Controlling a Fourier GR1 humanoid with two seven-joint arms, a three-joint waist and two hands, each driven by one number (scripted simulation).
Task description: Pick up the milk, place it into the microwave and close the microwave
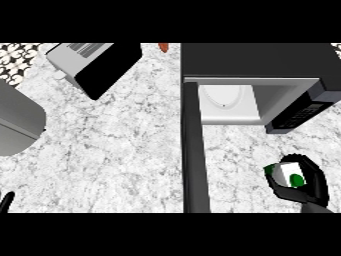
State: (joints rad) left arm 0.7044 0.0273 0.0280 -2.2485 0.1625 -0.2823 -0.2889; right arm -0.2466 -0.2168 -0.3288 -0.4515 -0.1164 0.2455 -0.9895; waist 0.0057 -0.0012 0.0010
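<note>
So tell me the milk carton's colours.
White with green markings, on the milk carton in the head view.

head view | steeply down | over counter [114,150] | microwave [265,70] at top

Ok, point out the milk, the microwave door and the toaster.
milk [288,173], head view, white carton face.
microwave door [193,150], head view, middle of the open door's edge.
toaster [81,55], head view, its slotted top.

Right hand [303,186] curls around the milk [288,174] — near the open microwave [265,82].
</note>
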